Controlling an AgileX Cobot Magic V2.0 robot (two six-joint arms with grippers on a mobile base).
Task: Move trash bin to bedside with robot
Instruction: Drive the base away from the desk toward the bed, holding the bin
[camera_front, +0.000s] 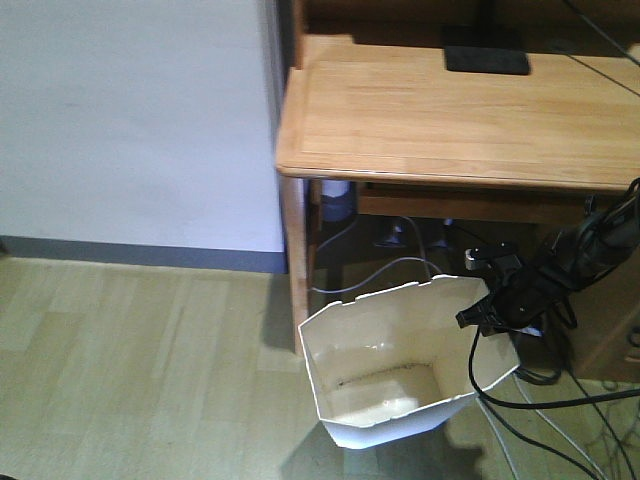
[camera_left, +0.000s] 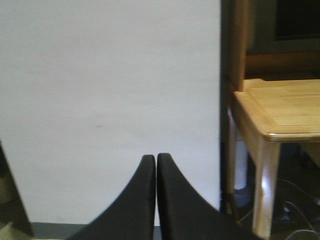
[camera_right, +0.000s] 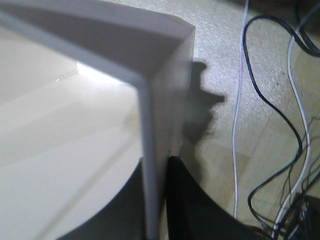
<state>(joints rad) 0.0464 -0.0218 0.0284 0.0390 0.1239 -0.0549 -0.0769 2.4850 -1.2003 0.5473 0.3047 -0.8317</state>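
The trash bin (camera_front: 385, 360) is held off the floor (camera_front: 120, 360) left of the right pincer (camera_front: 487, 308), its rim wall lying inside that pincer, the tabletop (camera_front: 450, 120) standing above, cables (camera_front: 560, 400) trailing beneath.

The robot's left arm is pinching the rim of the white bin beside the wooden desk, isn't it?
Not the left: it is the right arm whose jaws pinch the rim of the trash bin beside the desk. The right wrist view shows the wall clamped between them.

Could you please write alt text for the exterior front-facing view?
A black robot arm's right pincer clamps the right rim of a white trash bin, beside the leg of a light-wood desk. Black cables trail across the floor.
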